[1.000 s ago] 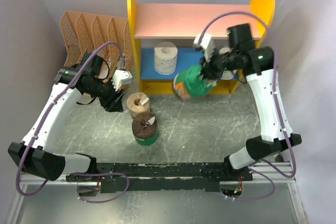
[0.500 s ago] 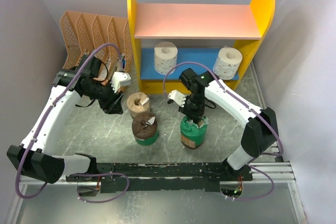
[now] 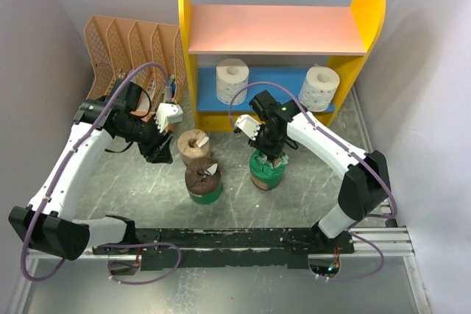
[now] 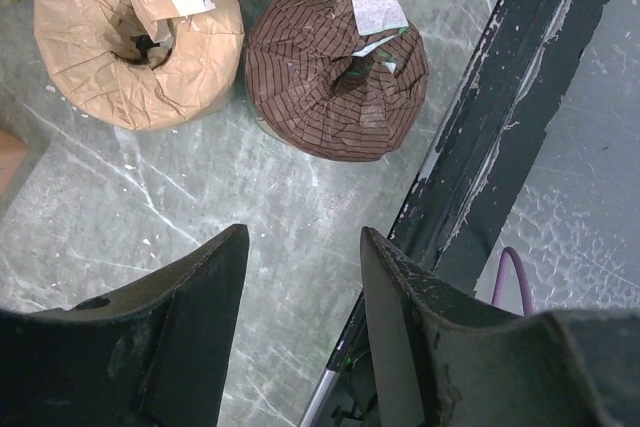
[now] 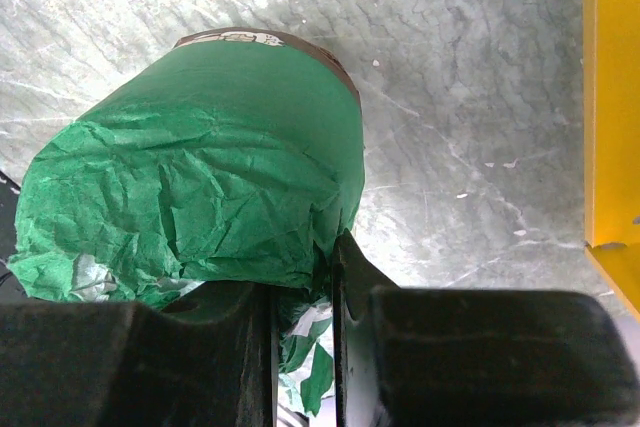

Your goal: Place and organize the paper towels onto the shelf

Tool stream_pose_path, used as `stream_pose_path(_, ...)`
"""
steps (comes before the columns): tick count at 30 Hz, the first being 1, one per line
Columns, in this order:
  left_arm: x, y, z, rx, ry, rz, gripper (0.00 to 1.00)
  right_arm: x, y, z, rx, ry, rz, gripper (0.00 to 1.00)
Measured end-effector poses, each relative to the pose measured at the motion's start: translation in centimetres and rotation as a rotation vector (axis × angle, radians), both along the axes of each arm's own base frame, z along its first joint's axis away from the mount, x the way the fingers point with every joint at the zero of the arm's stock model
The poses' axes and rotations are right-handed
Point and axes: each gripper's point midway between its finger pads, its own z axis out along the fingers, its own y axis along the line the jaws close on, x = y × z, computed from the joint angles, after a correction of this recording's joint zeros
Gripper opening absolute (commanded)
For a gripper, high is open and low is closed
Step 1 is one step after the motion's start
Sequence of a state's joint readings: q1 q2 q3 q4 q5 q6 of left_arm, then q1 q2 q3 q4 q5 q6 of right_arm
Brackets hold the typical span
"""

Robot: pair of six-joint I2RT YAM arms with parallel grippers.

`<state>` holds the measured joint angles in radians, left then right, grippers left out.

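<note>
- The left gripper (image 4: 303, 247) hangs part open and empty just above the table (image 3: 309, 189), much where it was a second ago.
- Just ahead of it stand the tan roll (image 3: 193, 145) and the brown roll (image 3: 204, 182), close together and untouched, both still to be shelved.
- The green roll (image 3: 267, 170) has changed most: a second ago it was held up at the shelf front, and now it sits upright on the table, short of the shelf.
- The right gripper (image 5: 302, 297) is nearly closed, pinching the crumpled wrap at the roll's top, and this roll looks like it is about to be let go on the table.
- On the shelf (image 3: 184, 34), two white rolls (image 3: 233, 79) (image 3: 320, 87) stand on the blue board (image 3: 276, 79), well apart, with room between them.
</note>
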<state>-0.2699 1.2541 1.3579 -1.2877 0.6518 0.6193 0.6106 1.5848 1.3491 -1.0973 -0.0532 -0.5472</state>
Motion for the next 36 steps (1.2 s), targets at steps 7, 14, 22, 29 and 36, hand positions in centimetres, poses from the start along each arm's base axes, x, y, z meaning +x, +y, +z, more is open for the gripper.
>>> stream_pose_path(7,-0.1,-0.1,0.0,-0.004,0.001,-0.002,0.60,-0.1,-0.2,-0.6,-0.006,0.002,-0.016,0.15)
stream_pose_path(14,-0.1,-0.1,-0.1,-0.005,0.006,-0.004,0.61,-0.5,-0.7,-1.1,-0.028,0.016,-0.027,0.30)
stream_pose_path(22,-0.4,0.0,-0.6,0.001,0.019,-0.011,0.63,1.1,0.0,2.2,0.005,-0.065,-0.021,0.47)
stream_pose_path(29,-0.6,0.1,-0.8,0.004,0.026,-0.012,0.63,2.1,0.5,5.4,0.055,-0.151,-0.028,0.49)
stream_pose_path(36,-0.8,0.6,-1.1,0.005,0.035,0.007,0.63,3.0,0.8,9.0,0.142,-0.287,-0.050,0.62)
